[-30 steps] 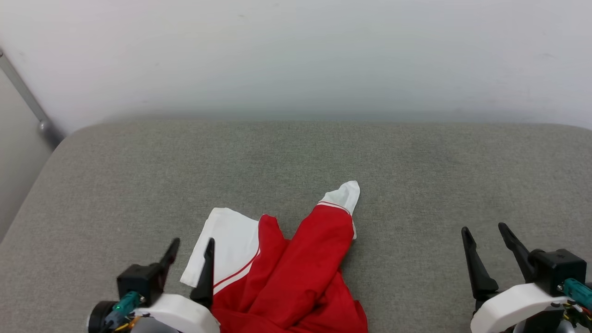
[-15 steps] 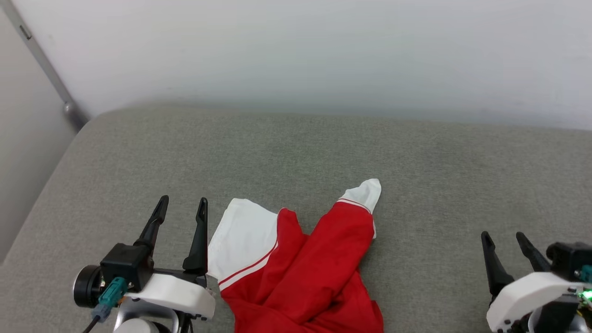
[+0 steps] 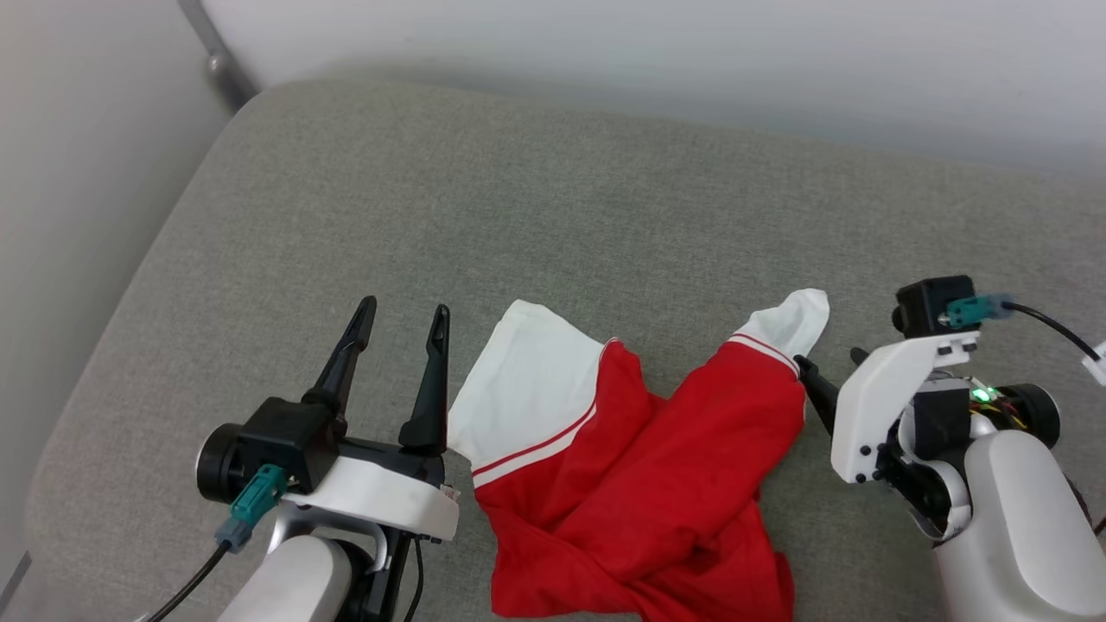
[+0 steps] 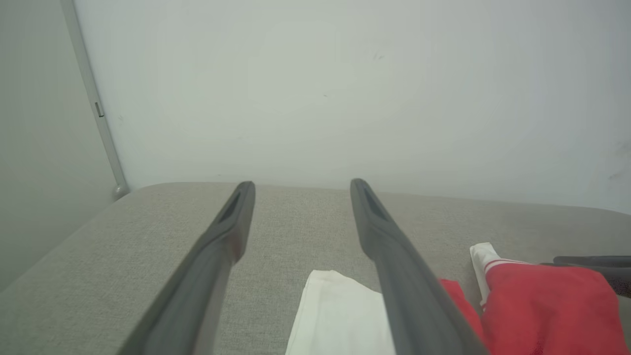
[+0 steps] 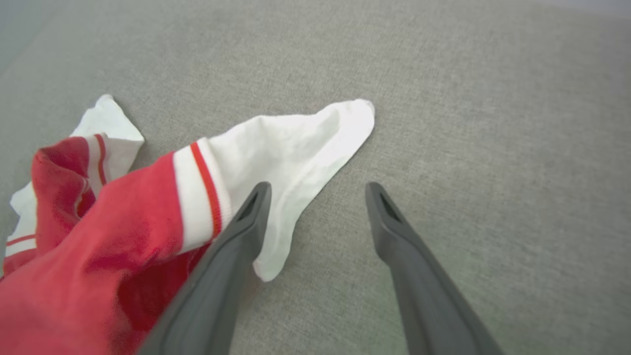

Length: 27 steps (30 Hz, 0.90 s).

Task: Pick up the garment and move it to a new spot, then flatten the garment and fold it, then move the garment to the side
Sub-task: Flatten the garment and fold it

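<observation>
The garment (image 3: 639,466) is lying crumpled between the left hand (image 3: 406,305) and right hand (image 5: 318,187), both gaping empty. Likely soft, light and floppy, it looks best pinched at the white cuff (image 5: 296,143) beside the right one.

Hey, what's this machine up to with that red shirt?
A two-armed robot is getting ready to pick up a crumpled red and white jersey lying on a grey cushion. Nothing is held yet: both grippers are open. The left gripper sits beside the white panel, and the right gripper points at the white sleeve end, one finger right beside the cloth.
</observation>
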Motion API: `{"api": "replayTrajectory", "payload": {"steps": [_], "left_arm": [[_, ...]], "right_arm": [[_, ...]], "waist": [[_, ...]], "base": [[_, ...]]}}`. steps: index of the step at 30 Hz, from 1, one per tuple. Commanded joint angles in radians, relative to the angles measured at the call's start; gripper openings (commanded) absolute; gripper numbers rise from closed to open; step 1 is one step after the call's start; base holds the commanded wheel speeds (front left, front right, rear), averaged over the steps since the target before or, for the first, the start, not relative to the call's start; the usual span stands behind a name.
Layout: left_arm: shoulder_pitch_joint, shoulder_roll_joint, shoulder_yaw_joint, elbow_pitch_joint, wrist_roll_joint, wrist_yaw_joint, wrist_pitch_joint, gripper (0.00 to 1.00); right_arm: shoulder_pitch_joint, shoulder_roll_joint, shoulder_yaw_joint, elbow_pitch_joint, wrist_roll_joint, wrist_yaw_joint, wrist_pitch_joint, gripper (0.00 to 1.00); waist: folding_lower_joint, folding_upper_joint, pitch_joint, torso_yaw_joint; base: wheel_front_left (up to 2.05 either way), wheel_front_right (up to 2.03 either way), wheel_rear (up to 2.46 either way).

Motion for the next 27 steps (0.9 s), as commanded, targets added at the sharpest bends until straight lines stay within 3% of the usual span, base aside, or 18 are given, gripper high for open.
{"api": "replayTrajectory", "payload": {"steps": [1,11,12,13,14,21,27], "left_arm": [[-0.012,-0.002,0.000,0.004,0.005,-0.003,-0.004,1.00],[-0.032,-0.031,0.013,0.054,0.020,-0.044,-0.008,1.00],[-0.033,-0.033,0.016,0.057,0.022,-0.047,-0.008,1.00],[-0.032,-0.035,0.018,0.061,0.023,-0.051,-0.008,1.00],[-0.029,-0.036,0.022,0.064,0.024,-0.051,-0.008,1.00],[0.007,-0.029,0.044,0.082,0.036,-0.052,-0.009,1.00],[0.053,-0.009,0.057,0.079,0.027,-0.036,-0.004,1.00]], "right_arm": [[-0.012,-0.009,0.008,0.012,0.007,-0.001,0.010,1.00],[-0.078,-0.056,0.157,0.243,0.085,-0.001,0.188,1.00],[-0.077,-0.058,0.163,0.260,0.089,-0.001,0.194,0.78],[-0.079,-0.058,0.166,0.272,0.096,-0.001,0.188,0.31],[-0.083,-0.057,0.173,0.277,0.103,-0.001,0.182,0.00],[-0.125,-0.113,0.202,0.176,0.115,-0.001,0.082,0.00],[-0.049,-0.180,0.166,0.053,0.130,-0.001,0.056,0.00]], "waist": [[-0.0001,0.0000,0.029,0.028],[-0.0001,0.0000,0.071,0.044],[-0.0001,0.0000,0.073,0.043],[-0.0001,0.0000,0.074,0.041],[-0.0001,0.0000,0.073,0.037],[-0.0001,0.0000,0.031,-0.011],[-0.0001,0.0000,-0.028,-0.087]], "base": [[0.00,0.00,0.00],[0.00,0.00,0.00],[0.00,0.00,0.00],[0.00,0.00,0.00],[0.00,0.00,0.00],[0.00,0.00,0.00],[0.00,0.00,0.00]]}}
